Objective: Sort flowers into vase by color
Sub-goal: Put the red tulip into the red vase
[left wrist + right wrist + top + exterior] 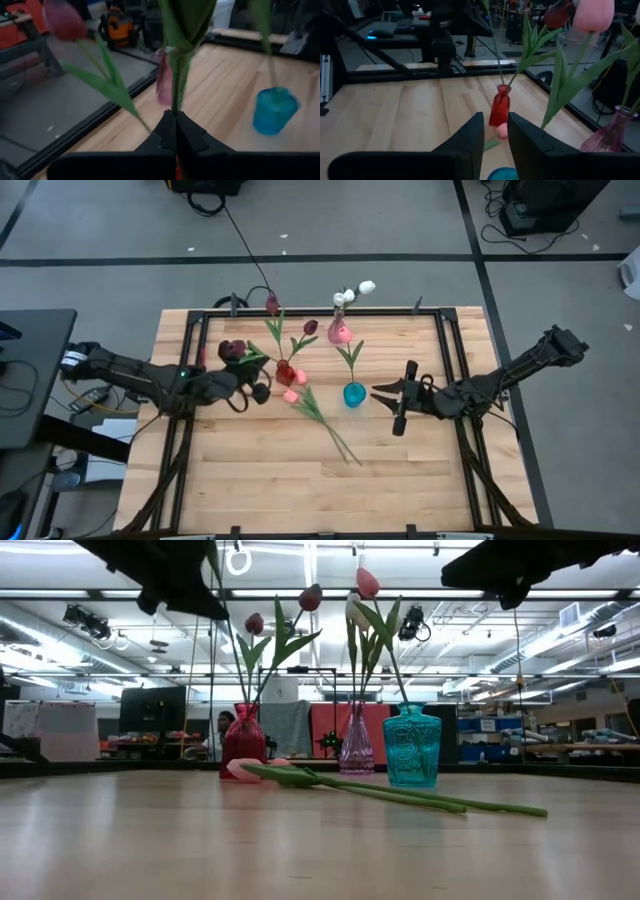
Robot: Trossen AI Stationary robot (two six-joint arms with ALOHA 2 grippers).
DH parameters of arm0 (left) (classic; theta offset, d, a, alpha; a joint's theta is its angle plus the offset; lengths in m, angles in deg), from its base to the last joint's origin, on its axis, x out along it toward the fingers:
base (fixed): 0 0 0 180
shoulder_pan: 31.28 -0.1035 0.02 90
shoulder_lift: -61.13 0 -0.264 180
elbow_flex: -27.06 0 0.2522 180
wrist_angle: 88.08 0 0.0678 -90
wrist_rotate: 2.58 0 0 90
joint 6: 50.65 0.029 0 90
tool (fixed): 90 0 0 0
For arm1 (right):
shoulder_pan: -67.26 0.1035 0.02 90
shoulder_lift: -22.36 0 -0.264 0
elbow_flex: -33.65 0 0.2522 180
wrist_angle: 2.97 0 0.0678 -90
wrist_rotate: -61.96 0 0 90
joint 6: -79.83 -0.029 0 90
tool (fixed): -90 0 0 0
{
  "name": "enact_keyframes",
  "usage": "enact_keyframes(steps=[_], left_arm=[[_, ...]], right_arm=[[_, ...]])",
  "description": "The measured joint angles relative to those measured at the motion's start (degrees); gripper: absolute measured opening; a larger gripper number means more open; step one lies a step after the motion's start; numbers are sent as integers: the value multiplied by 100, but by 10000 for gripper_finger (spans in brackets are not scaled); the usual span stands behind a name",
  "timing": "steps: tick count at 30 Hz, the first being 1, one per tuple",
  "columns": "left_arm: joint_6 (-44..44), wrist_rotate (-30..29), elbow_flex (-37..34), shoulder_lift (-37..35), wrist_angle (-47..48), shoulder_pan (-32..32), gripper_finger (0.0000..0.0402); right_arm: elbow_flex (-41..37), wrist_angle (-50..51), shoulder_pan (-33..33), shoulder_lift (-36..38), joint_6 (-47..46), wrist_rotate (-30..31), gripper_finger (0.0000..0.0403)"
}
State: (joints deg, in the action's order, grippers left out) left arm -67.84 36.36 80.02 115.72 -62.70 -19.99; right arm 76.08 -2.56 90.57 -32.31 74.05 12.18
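I have the left tool (175,131) clamped on a dark maroon artificial tulip's green stem (178,75), carrying it above the small red glass vase (286,371). My right tool (495,131) waits, fingers apart, beside the teal vase (354,394) on the desk (260,470).

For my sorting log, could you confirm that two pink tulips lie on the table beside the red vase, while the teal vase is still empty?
Not quite: the teal vase is not empty. The high view shows a green stem with leaves standing in it, and the low view agrees. The rest holds: the pink tulips lie on the table beside the red vase.
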Motion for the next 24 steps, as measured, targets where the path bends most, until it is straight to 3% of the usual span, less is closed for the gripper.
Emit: enact_keyframes(steps=[12, 19, 24], left_arm=[[40, 1418, -2, 47, 191, -1105, 0], [209, 2446, -369, 521, -610, -1783, 2], [319, 2591, -393, 790, -635, -1950, 31]], right_arm=[[0, -79, -167, -7, 22, -131, 96], [0, -160, -214, -13, 8, -244, 96], [2, -159, -212, -22, -144, -328, 96]])
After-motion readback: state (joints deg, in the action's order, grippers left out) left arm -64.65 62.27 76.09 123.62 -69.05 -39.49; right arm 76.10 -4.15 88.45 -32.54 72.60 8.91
